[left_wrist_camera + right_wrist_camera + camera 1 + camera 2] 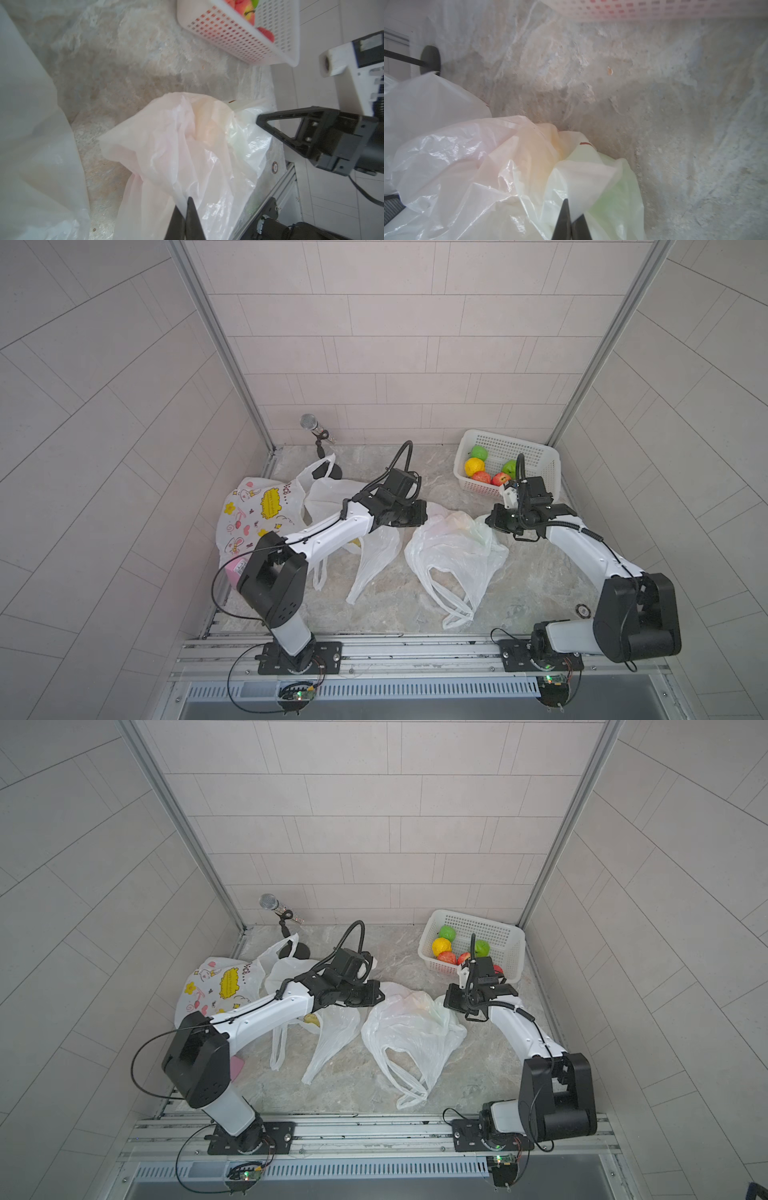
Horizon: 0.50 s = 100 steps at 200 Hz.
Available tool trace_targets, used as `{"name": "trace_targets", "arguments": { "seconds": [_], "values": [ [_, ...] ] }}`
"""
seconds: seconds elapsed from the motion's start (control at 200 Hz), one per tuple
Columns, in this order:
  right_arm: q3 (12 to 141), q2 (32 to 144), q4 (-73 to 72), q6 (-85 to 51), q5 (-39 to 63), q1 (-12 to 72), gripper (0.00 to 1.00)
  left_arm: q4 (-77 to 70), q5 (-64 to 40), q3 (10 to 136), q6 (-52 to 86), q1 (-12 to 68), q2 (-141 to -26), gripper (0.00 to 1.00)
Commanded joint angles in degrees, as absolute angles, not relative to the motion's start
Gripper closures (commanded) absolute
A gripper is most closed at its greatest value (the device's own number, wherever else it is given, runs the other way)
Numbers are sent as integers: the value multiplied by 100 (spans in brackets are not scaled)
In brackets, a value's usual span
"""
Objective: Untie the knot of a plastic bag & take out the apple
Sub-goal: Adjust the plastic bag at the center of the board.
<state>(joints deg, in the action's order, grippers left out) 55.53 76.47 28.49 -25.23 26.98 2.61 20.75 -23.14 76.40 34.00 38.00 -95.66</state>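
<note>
white basket [536, 460], microphone [309, 423], cartoon-print bag [253, 510]

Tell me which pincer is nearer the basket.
Right. The right pincer is at the bag's basket-side edge, just in front of the basket. The left pincer is at the bag's opposite edge, with the bag between it and the basket.

Soft, even light; tiled walls [104, 427] bow in both top views; basket [654, 10] blurred, plastic bag [187, 145] glinting in wrist views.
</note>
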Motion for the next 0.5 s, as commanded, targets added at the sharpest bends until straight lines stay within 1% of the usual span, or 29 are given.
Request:
{"name": "trace_targets", "arguments": {
  "seconds": [0.0,0.08,0.145,0.265,0.32,0.4,0.45,0.495],
  "values": [
    [6035,6939,3189,-2291,2668,267,100,2667,-2354,8091,2965,3761,-9178,100],
    [5740,6460,2789,-2464,2583,258,100,2582,-2149,7756,2935,3761,-8811,100],
    [5362,6279,2421,-2636,2609,258,100,2147,-1921,7199,3086,3762,-8575,100],
    [5096,6727,2273,-2637,2647,250,100,1452,-2052,6411,3506,3652,-8492,100],
    [5112,6957,2339,-2547,2571,244,100,1460,-2165,6322,3576,3613,-8559,100],
    [5151,7124,2425,-2466,2202,220,100,1655,-2180,6349,3577,3597,-8645,100],
    [5307,7100,2723,-2362,2045,202,97,1807,-2229,6415,3554,3578,-8715,100],
    [5469,6982,3023,-2254,1950,228,91,1902,-2249,6476,3546,3563,-8757,100]
  ]
}}
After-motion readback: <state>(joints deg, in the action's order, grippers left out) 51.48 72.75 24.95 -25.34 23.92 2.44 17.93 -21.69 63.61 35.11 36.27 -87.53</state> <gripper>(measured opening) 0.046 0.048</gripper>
